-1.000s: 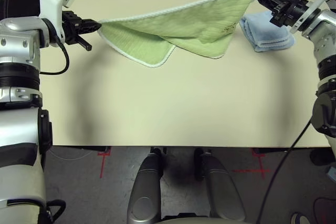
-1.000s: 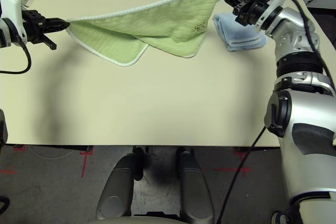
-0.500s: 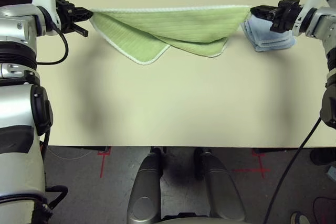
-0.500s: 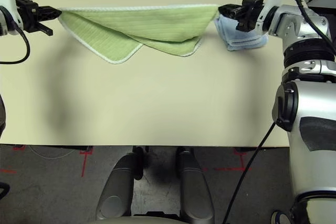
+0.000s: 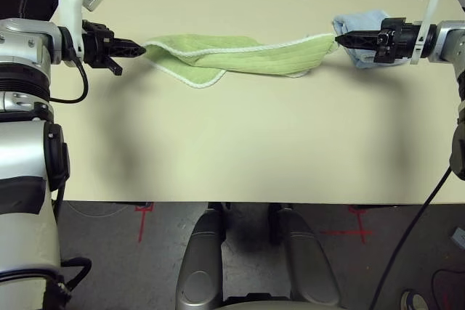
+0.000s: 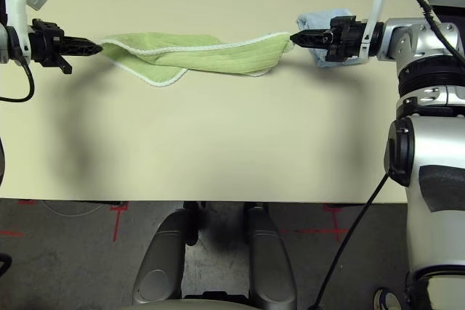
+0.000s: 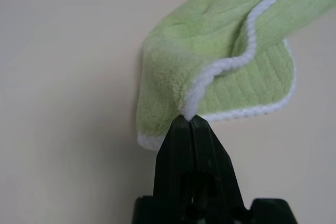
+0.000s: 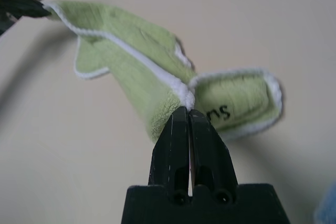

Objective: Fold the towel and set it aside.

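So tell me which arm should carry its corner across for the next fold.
Probably the left. Both grippers, left and right, are shut on opposite ends of the towel, but the blue towel lies right beside the right gripper, so moving the left end leaves it undisturbed.

Cream worktop (image 5: 240,143), plain and matte, front edge running across the lower part of the head views. Small light blue folded cloth (image 5: 361,22) lies at the far right, partly hidden, so fold count unclear. Below the edge, dark floor (image 5: 109,252) with red tape marks (image 5: 142,221), probably crosses.
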Robot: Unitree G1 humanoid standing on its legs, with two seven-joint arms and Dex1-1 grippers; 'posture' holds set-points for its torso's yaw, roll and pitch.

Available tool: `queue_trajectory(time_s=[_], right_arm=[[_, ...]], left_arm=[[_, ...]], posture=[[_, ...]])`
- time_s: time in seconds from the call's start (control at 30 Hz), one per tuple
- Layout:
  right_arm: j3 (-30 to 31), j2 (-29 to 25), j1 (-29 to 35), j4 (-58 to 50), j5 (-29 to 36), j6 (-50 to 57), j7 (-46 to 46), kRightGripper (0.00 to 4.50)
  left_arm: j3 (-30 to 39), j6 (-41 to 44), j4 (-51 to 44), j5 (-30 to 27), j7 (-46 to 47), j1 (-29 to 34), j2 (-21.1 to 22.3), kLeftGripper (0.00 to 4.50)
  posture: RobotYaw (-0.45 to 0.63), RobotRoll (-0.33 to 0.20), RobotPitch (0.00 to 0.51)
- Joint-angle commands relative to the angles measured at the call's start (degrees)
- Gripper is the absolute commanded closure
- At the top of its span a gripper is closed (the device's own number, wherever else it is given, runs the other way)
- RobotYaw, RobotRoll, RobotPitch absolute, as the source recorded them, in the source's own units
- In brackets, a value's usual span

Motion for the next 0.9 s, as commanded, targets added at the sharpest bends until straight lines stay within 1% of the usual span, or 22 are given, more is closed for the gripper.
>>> queue_trajectory(time_s=[0.03,0.07,0.2,0.27,0.33,0.43,0.5,0.53,0.63,0.67,0.7,0.77,0.83,0.9], right_arm=[[-0.60,-0.04,-0.06,0.43,-0.91,-3.38,-4.46,4.50],[-0.96,0.39,-0.37,1.33,-1.50,-6.02,-8.14,4.50],[-3.49,2.47,-2.56,5.37,-3.49,-20.76,-28.82,4.50],[-4.91,3.24,-3.59,6.87,-3.32,-25.40,-35.06,4.50],[-5.80,3.79,-4.25,7.88,-3.14,-29.56,-38.06,4.50],[-6.32,4.31,-4.67,8.72,-3.06,-33.43,-39.48,4.50],[-7.01,4.79,-4.66,8.75,-2.01,-33.88,-37.23,4.50],[-7.54,5.08,-4.53,8.59,-0.69,-32.18,-33.32,4.50],[-8.11,5.12,-4.21,7.16,3.23,-21.93,-16.95,4.50],[-6.42,4.17,-3.89,5.93,3.55,-15.95,-8.39,4.50],[-5.11,3.29,-3.68,5.03,3.40,-11.52,-3.64,4.50],[-2.78,1.80,-3.26,3.58,2.39,-6.30,2.76,4.50],[-2.63,1.42,-3.21,3.15,1.69,-6.67,1.19,4.50],[-2.79,1.40,-3.31,3.42,0.88,-8.95,-1.93,4.50]], left_arm=[[0.27,-2.54,0.88,1.06,3.81,0.05,0.35,4.49],[0.47,-3.56,1.51,1.39,6.27,-0.41,0.17,4.49],[1.80,-10.29,3.98,2.60,21.85,-2.80,-0.89,4.49],[2.58,-13.27,5.12,2.92,28.13,-3.60,-1.27,4.49],[2.97,-15.47,5.90,2.96,31.23,-4.11,-1.54,4.49],[3.14,-15.69,6.70,2.77,30.75,-4.52,-1.75,4.49],[3.13,-14.67,6.81,2.44,27.88,-4.31,-1.72,4.49],[3.12,-13.19,6.83,2.03,24.74,-4.14,-1.59,4.49],[3.06,-6.53,6.54,0.75,12.72,-3.99,-1.07,4.49],[2.61,-3.17,6.37,0.53,6.88,-4.24,-0.70,4.49],[2.10,-0.27,6.14,0.47,1.50,-4.48,-0.32,4.49],[1.19,2.77,5.56,1.10,-4.89,-4.64,0.31,4.49],[0.26,4.35,5.06,1.75,-9.55,-4.77,0.77,4.49],[-0.59,4.78,4.62,2.36,-11.98,-4.96,0.96,4.49]], posture=[[0.07,0.000,0.329],[0.07,0.000,0.329],[0.07,0.000,0.326],[0.07,0.000,0.324],[0.07,0.000,0.324],[0.07,0.000,0.325],[0.07,0.000,0.325],[0.07,0.000,0.325],[0.07,0.000,0.326],[0.07,0.000,0.325],[0.07,0.000,0.326],[0.06,0.000,0.322],[0.06,0.000,0.322],[0.06,0.000,0.320]])
